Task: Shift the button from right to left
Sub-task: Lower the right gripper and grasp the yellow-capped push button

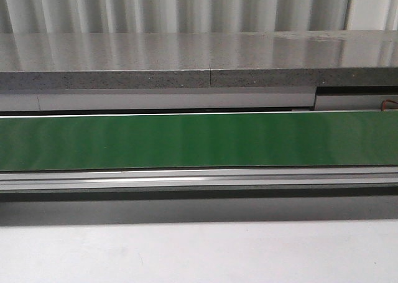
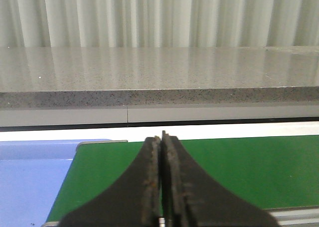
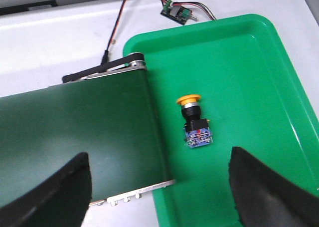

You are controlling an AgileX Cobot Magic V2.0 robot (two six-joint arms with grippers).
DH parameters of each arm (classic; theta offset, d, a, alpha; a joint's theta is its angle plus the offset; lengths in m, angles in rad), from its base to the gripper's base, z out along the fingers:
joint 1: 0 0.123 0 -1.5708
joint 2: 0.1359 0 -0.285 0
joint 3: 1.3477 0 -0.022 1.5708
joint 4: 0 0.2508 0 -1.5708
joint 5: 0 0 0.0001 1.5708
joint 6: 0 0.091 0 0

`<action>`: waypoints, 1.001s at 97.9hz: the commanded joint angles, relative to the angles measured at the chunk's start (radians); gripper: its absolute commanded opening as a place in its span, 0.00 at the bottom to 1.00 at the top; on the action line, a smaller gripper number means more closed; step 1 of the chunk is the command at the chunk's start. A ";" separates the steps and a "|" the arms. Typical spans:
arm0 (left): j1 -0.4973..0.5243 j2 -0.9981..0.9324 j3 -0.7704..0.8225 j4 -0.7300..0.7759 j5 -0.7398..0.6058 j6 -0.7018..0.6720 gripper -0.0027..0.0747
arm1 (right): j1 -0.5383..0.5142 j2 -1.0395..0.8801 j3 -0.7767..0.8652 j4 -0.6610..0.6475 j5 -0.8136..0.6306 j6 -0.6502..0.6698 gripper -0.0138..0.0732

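The button [image 3: 195,122] lies on its side in a green tray [image 3: 249,62] in the right wrist view, yellow cap away from the fingers, blue-and-clear body nearer them. My right gripper [image 3: 159,187] is open and empty, well above the tray and the end of the dark green belt [image 3: 75,127]; the button sits ahead of the gap between the fingers. My left gripper [image 2: 161,187] is shut and empty over the green belt [image 2: 239,167]. Neither gripper nor the button shows in the front view.
The front view shows the long green conveyor belt [image 1: 199,140] with a metal rail [image 1: 199,178] and a grey stone shelf [image 1: 186,59] behind. A blue bin [image 2: 30,182] sits at the belt's left end. A small circuit board [image 3: 175,11] with red and black wires lies beyond the tray.
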 commanded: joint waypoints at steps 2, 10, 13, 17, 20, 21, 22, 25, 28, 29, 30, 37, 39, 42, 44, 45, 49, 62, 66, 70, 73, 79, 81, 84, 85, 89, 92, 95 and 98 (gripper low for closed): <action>-0.006 -0.035 0.026 0.000 -0.081 -0.009 0.01 | -0.063 0.073 -0.065 0.005 -0.045 -0.040 0.79; -0.006 -0.035 0.026 0.000 -0.081 -0.009 0.01 | -0.109 0.146 -0.088 0.008 -0.042 -0.058 0.79; -0.006 -0.035 0.026 0.000 -0.081 -0.009 0.01 | -0.124 0.173 -0.096 0.014 -0.040 -0.069 0.79; -0.006 -0.035 0.026 0.000 -0.081 -0.009 0.01 | -0.147 0.209 -0.106 0.027 -0.045 -0.089 0.79; -0.006 -0.035 0.026 0.000 -0.081 -0.009 0.01 | -0.163 0.234 -0.113 0.045 -0.050 -0.106 0.79; -0.006 -0.035 0.026 0.000 -0.081 -0.009 0.01 | -0.171 0.245 -0.115 0.048 -0.051 -0.115 0.79; -0.006 -0.035 0.026 0.000 -0.081 -0.009 0.01 | -0.175 0.251 -0.117 0.053 -0.054 -0.121 0.79; -0.006 -0.035 0.026 0.000 -0.081 -0.009 0.01 | -0.195 0.279 -0.122 0.082 -0.062 -0.152 0.79; -0.006 -0.035 0.026 0.000 -0.081 -0.009 0.01 | -0.211 0.302 -0.128 0.112 -0.066 -0.177 0.79; -0.006 -0.035 0.026 0.000 -0.081 -0.009 0.01 | -0.215 0.307 -0.129 0.119 -0.071 -0.184 0.79; -0.006 -0.035 0.026 0.000 -0.081 -0.009 0.01 | -0.224 0.318 -0.131 0.136 -0.073 -0.199 0.79; -0.006 -0.035 0.026 0.000 -0.081 -0.009 0.01 | -0.263 0.372 -0.138 0.228 -0.082 -0.279 0.79; -0.006 -0.035 0.026 0.000 -0.081 -0.009 0.01 | -0.271 0.383 -0.138 0.246 -0.085 -0.296 0.79; -0.006 -0.035 0.026 0.000 -0.081 -0.009 0.01 | -0.289 0.410 -0.138 0.285 -0.090 -0.332 0.79; -0.006 -0.035 0.026 0.000 -0.081 -0.009 0.01 | -0.299 0.425 -0.138 0.305 -0.094 -0.350 0.79; -0.006 -0.035 0.026 0.000 -0.081 -0.009 0.01 | -0.302 0.431 -0.138 0.311 -0.097 -0.356 0.79; -0.006 -0.035 0.026 0.000 -0.081 -0.009 0.01 | -0.320 0.461 -0.138 0.333 -0.107 -0.381 0.79; -0.006 -0.035 0.026 0.000 -0.081 -0.009 0.01 | -0.358 0.537 -0.138 0.352 -0.132 -0.388 0.79; -0.006 -0.035 0.026 0.000 -0.081 -0.009 0.01 | -0.361 0.557 -0.138 0.352 -0.140 -0.389 0.79; -0.006 -0.035 0.026 0.000 -0.081 -0.009 0.01 | -0.361 0.574 -0.138 0.353 -0.146 -0.397 0.79; -0.006 -0.035 0.026 0.000 -0.081 -0.009 0.01 | -0.359 0.581 -0.138 0.353 -0.151 -0.402 0.79; -0.006 -0.035 0.026 0.000 -0.081 -0.009 0.01 | -0.345 0.604 -0.138 0.353 -0.164 -0.420 0.79; -0.006 -0.035 0.026 0.000 -0.081 -0.009 0.01 | -0.342 0.608 -0.138 0.353 -0.166 -0.425 0.79; -0.006 -0.035 0.026 0.000 -0.081 -0.009 0.01 | -0.336 0.616 -0.138 0.353 -0.172 -0.434 0.79; -0.006 -0.035 0.026 0.000 -0.081 -0.009 0.01 | -0.334 0.618 -0.138 0.353 -0.174 -0.438 0.79; -0.006 -0.035 0.026 0.000 -0.081 -0.009 0.01 | -0.326 0.628 -0.138 0.353 -0.184 -0.445 0.79; -0.006 -0.035 0.026 0.000 -0.081 -0.009 0.01 | -0.322 0.635 -0.138 0.351 -0.193 -0.451 0.79; -0.006 -0.035 0.026 0.000 -0.081 -0.009 0.01 | -0.320 0.643 -0.138 0.349 -0.205 -0.456 0.79; -0.006 -0.035 0.026 0.000 -0.081 -0.009 0.01 | -0.320 0.651 -0.138 0.349 -0.213 -0.462 0.79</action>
